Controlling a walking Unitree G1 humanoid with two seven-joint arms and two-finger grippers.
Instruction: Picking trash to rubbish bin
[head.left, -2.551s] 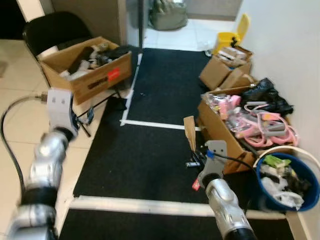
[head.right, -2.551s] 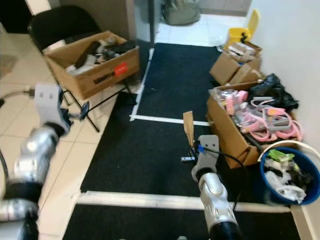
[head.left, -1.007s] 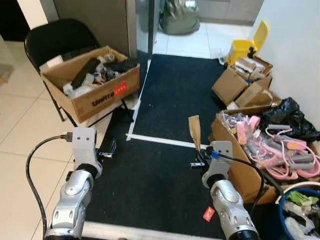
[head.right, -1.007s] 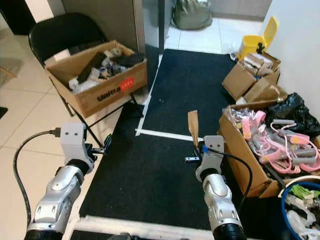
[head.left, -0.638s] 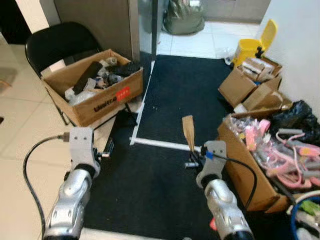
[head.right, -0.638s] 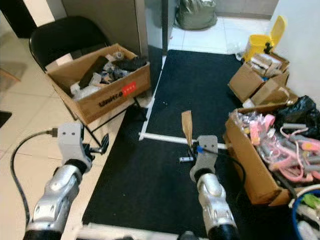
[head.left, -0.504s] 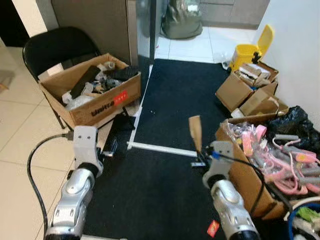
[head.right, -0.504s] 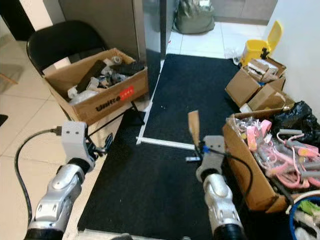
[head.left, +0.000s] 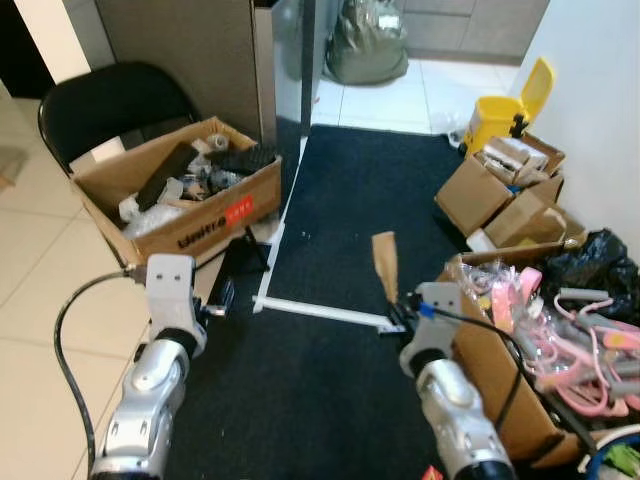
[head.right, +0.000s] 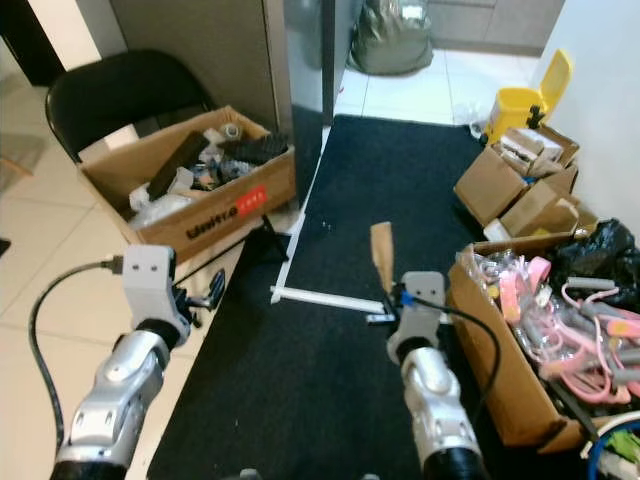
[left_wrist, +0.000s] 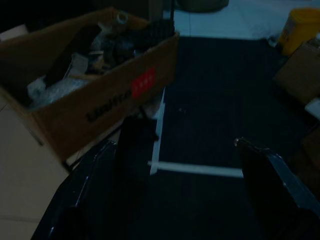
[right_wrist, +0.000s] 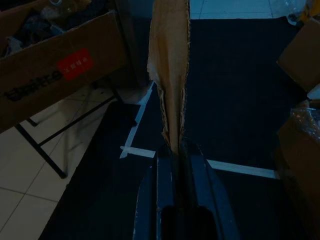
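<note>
Black mat runs ahead, white tape strip across it. Open cardboard box of clutter sits on black chair, robot's left. Right gripper pinches brown cardboard scrap — held upright above mat. Left gripper fingers spread wide — holding nothing, over mat edge.

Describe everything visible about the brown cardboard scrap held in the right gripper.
The cardboard scrap is a narrow, elongated strip of brown corrugated-looking board with rough, torn edges. It stands roughly upright, its lower end pinched between the shut black fingers of the right gripper, with the rest rising free above them. Nothing else touches it. It is held in the air over the black floor mat, beside the open cardboard box of pink items on the robot's right.
</note>
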